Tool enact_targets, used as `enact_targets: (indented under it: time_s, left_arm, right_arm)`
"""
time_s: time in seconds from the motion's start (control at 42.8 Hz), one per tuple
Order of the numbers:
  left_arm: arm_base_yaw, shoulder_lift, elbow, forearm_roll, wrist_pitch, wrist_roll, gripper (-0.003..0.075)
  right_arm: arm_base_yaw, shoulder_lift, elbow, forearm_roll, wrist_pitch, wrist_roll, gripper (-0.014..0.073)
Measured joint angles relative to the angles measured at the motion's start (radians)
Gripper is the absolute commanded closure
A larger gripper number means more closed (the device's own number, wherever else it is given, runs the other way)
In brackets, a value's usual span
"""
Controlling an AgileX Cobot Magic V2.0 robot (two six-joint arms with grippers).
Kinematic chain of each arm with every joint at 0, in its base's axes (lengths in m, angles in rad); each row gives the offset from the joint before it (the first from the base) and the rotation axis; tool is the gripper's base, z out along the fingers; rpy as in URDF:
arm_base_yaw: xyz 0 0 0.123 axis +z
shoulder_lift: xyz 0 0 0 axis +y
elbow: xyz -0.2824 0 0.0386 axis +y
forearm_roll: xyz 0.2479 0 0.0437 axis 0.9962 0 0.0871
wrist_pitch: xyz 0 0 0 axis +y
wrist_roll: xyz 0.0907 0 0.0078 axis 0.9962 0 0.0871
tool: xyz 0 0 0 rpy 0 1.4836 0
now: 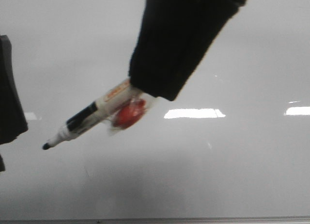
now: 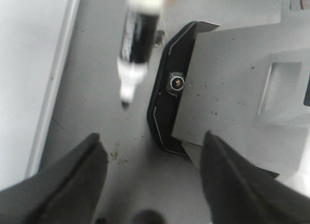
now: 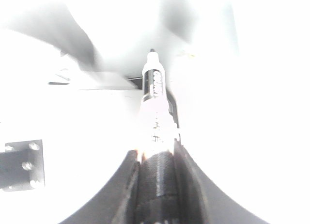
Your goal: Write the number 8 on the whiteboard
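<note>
Our right hand [image 1: 145, 95] clenches the marker [image 1: 89, 116], tip slanting down-left toward the blank whiteboard [image 1: 232, 175]; left hand [image 2: 150, 178] released.

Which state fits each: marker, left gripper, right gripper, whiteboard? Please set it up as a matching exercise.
Things:
1. marker
2. left gripper
3. right gripper
4. whiteboard

States:
A. jaws apart, holding nothing
B. glossy, with bright reflections
C. black tip uncapped, pointing down toward the left in the front view
D. jaws closed on the marker's body

Pairs: 1-C, 2-A, 3-D, 4-B
</note>
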Motion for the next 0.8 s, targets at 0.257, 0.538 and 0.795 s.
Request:
enact_targets:
  time_s: [0.257, 0.538, 0.795]
  left_arm:
    - [0.208, -0.271, 0.197, -0.121, -0.167, -0.006, 0.0741]
    - [0.408, -0.788, 0.501, -0.366, -0.462, -0.010, 0.0741]
    - [0.436, -1.111, 0.626, -0.474, -0.620, -0.011, 0.0741]
  right_arm:
    - [-0.176, -0.254, 0.273, 0.030, -0.204, 0.000, 0.0652]
    - [-0.200, -0.315, 0.389, 0.165, -0.444, 0.000, 0.0652]
    - [-0.200, -0.222, 0.360, 0.239, -0.592, 0.000, 0.0652]
